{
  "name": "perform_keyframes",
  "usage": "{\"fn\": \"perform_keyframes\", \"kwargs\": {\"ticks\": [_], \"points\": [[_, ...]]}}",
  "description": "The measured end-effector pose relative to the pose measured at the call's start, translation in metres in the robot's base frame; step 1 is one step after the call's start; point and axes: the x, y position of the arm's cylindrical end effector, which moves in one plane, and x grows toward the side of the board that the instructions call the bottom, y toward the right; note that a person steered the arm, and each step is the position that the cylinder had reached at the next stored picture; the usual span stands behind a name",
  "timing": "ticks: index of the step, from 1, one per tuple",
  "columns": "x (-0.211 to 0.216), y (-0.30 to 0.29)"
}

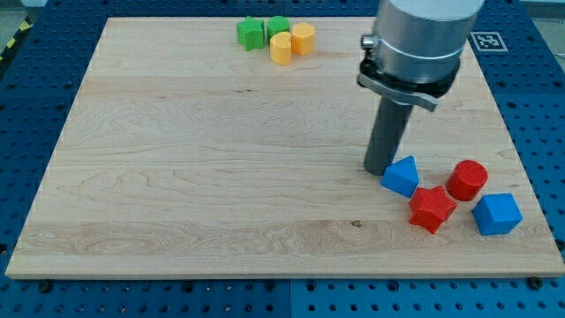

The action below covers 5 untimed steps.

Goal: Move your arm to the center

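My tip (380, 168) touches the blue triangular block (402, 176).

My tip (380, 169) low, rod upright

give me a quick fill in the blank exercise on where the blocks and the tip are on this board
1. My tip rests just to the view's left of a ____ block shaped like a wedge.
2. Near the view's top edge of the board, two yellow cylinders sit beside two ____ blocks.
3. The red cylinder stands above the blue cube and to the view's ____ of the red star-like block.

Missing words: blue; green; right
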Motion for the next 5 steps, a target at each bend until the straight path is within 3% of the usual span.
{"fn": "perform_keyframes", "kwargs": {"ticks": [3, 5], "points": [[0.024, 0.029], [-0.024, -0.111]]}}
